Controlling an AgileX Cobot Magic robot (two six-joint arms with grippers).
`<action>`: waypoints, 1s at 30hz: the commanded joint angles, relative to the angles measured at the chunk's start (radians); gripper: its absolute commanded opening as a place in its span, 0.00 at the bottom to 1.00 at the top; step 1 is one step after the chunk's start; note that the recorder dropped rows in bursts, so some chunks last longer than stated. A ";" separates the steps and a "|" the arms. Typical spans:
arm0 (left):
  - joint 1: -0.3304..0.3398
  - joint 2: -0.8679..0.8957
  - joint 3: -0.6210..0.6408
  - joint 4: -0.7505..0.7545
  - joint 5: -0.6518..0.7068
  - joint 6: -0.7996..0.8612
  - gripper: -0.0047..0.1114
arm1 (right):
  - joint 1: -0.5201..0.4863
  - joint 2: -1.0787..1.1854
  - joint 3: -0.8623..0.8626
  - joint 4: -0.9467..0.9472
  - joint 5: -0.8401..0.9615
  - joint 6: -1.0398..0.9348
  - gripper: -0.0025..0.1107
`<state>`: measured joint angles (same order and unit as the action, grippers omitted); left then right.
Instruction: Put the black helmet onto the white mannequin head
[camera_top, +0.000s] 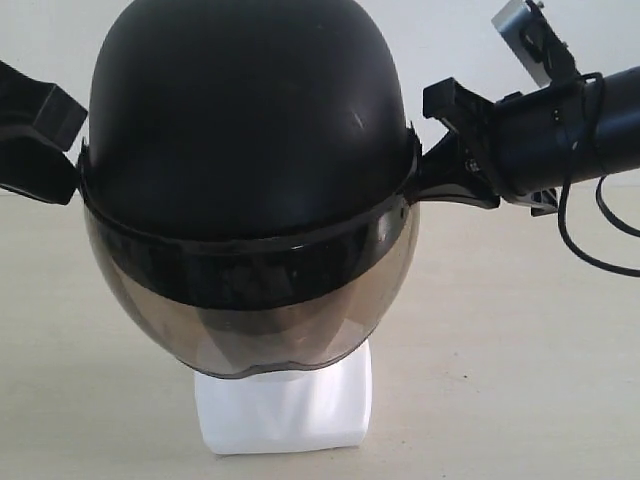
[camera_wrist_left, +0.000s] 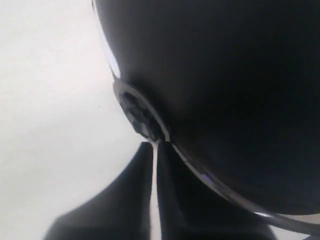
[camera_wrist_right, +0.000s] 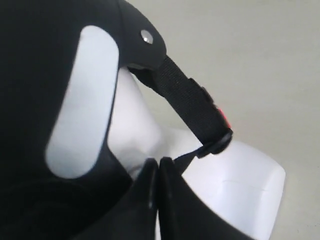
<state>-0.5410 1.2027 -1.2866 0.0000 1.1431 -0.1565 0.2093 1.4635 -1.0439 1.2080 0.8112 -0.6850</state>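
The black helmet (camera_top: 250, 120) and its smoky visor (camera_top: 250, 310) hide the face of the white mannequin head (camera_top: 285, 410); only the base shows. The exterior view's top edge crops the helmet's crown, and the right arm (camera_top: 590, 120) runs off its right edge. In the left wrist view the helmet is a dark blur. Whether the left hand (camera_wrist_left: 154, 150) pinches its rim is unclear.
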 joint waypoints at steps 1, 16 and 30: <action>0.002 0.023 0.001 -0.016 -0.031 0.000 0.08 | 0.010 -0.025 -0.005 0.083 0.070 -0.015 0.03; 0.002 0.042 -0.011 -0.074 -0.110 0.022 0.08 | 0.010 -0.025 -0.005 0.011 0.066 0.031 0.03; 0.002 0.042 -0.111 -0.070 -0.097 0.023 0.08 | 0.010 -0.025 -0.003 -0.064 0.081 0.114 0.03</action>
<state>-0.5350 1.2432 -1.3791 -0.0103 1.1048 -0.1384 0.2093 1.4518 -1.0457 1.1424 0.8589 -0.5747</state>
